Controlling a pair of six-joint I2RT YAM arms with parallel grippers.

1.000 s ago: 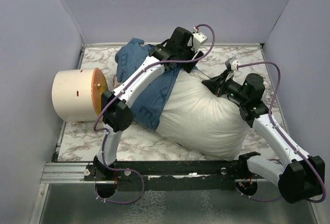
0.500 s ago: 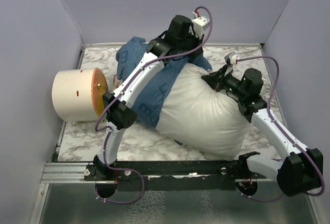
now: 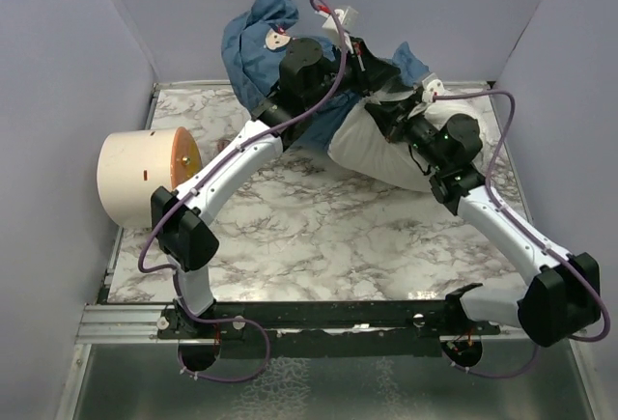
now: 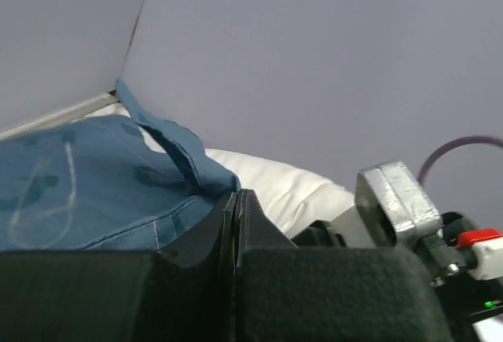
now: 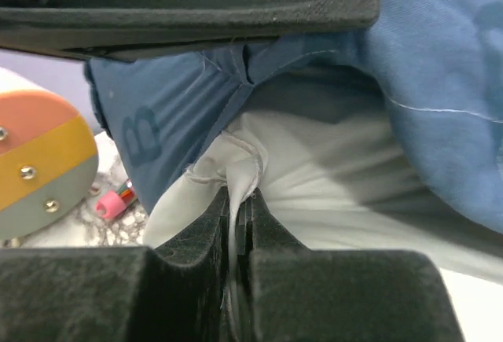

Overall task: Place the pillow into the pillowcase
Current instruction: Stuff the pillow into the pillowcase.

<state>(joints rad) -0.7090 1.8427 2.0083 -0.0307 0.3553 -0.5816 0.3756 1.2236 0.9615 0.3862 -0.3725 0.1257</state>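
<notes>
Plump white fabric pillow (image 3: 375, 148), far right on the marbled surface (image 3: 319, 237), its far end under the floppy blue printed pillowcase (image 3: 253, 39). Both are soft and light, likely to sag; hems and seams should give the best hold. The left tool (image 4: 236, 212) is clamped on the pillowcase edge, the right tool (image 5: 238, 216) on a pillow fold. A cream orange-faced cylinder (image 3: 140, 177) lies left, well apart; the lilac far wall (image 3: 193, 14) crowds the cloth.
</notes>
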